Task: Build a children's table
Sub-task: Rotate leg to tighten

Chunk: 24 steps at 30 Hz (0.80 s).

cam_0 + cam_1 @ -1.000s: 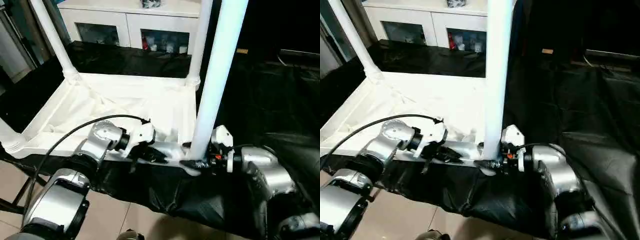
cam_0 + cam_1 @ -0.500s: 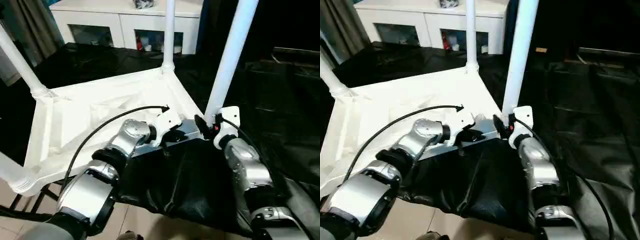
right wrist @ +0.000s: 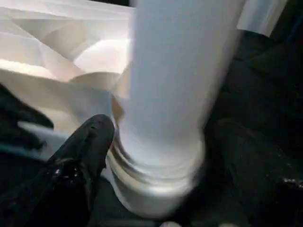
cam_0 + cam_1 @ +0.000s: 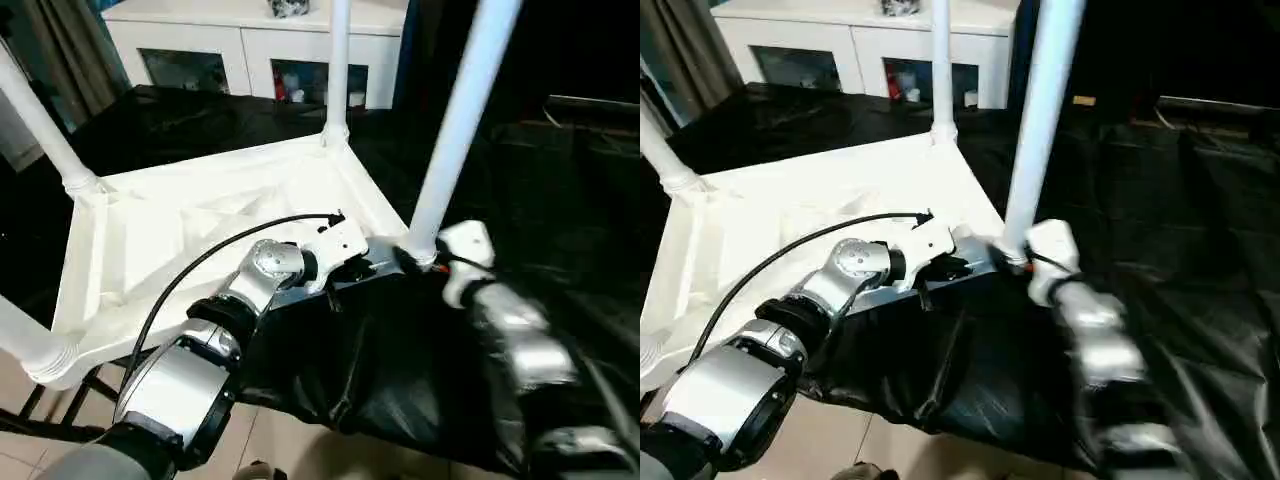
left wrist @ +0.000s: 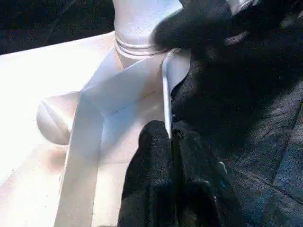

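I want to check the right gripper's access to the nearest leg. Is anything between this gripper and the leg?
Nothing visible stands between them. In the right wrist view the right gripper straddles the base of the nearest leg, one black finger on each side, close to the leg where it enters the tabletop corner socket.

The upturned tabletop lay on the surface, legs up; a cabinet stood at twelve o'clock.

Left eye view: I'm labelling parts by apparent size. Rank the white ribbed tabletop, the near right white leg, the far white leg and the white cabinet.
Largest to smallest as they look:
1. White ribbed plastic tabletop
2. Near right white cylindrical leg, enlarged by nearness
3. White glass-door cabinet, cropped by the frame
4. Far white cylindrical leg
Cabinet against near leg is unsure.
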Tool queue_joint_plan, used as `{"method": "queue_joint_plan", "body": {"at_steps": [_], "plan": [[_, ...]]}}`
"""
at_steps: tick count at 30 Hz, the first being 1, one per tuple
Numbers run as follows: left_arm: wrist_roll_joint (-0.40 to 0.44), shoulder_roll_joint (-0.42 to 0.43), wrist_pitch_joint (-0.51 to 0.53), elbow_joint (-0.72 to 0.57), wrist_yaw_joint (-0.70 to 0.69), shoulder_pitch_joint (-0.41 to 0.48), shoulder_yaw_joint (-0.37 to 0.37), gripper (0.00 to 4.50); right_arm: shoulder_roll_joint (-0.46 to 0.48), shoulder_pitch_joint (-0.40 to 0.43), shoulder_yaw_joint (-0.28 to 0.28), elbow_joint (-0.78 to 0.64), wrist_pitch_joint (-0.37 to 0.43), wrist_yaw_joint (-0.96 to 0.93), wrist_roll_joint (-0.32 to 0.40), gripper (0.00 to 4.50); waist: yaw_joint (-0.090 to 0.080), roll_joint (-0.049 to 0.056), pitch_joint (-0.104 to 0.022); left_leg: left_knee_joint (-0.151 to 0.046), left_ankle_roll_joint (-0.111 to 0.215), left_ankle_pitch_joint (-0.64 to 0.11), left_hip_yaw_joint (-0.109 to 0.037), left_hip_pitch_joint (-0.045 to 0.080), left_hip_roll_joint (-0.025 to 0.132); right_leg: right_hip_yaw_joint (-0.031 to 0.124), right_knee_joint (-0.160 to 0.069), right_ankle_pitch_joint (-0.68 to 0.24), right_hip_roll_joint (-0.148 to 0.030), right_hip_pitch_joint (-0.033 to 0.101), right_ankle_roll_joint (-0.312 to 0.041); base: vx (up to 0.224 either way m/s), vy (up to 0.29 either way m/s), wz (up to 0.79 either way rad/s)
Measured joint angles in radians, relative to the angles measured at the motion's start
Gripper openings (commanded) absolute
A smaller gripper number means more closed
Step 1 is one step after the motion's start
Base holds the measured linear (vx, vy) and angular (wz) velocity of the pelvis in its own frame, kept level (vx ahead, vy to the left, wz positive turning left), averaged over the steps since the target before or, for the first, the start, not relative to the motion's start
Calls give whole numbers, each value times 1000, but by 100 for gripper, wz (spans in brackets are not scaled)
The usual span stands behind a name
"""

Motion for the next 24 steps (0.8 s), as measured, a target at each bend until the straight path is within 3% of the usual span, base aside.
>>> {"method": "queue_joint_plan", "body": {"at_steps": [4,5,6,12,17,21,24], "plan": [[-1,12,-11,1,1,3,1,0,-139,91,-18,-148,98,236,121,385,-1,-1,1,0,1,0,0,0,1,0,0,0,0,0,0,0,0,0],[-3,18,-11,1,1,3,3,0,-149,96,-24,-164,116,260,136,385,-5,-2,1,1,1,0,0,1,1,-1,0,1,0,0,1,0,0,0],[-8,20,-9,1,-6,4,9,44,-158,101,-26,-188,140,287,154,389,-6,-2,1,1,2,1,0,1,1,-2,0,2,0,0,3,0,0,0],[-116,55,106,-146,-170,25,76,91,-152,115,19,-254,199,335,181,389,2,-3,1,1,2,2,0,0,2,-3,0,2,0,0,4,0,0,0],[-213,203,405,-506,-399,134,49,118,-81,80,54,-258,254,317,198,389,-3,-15,3,-1,2,2,6,0,3,-1,1,2,-1,-4,4,0,0,0],[-236,334,584,-726,-512,235,-4,155,-29,45,93,-253,276,314,202,389,1,-38,7,-3,2,2,10,-1,5,1,2,2,0,-8,4,0,0,0],[-204,415,653,-838,-528,314,-18,182,64,-19,130,-202,278,300,192,389,-8,-54,6,-5,-4,-1,14,1,4,4,3,2,-1,-9,4,0,0,0]]}}
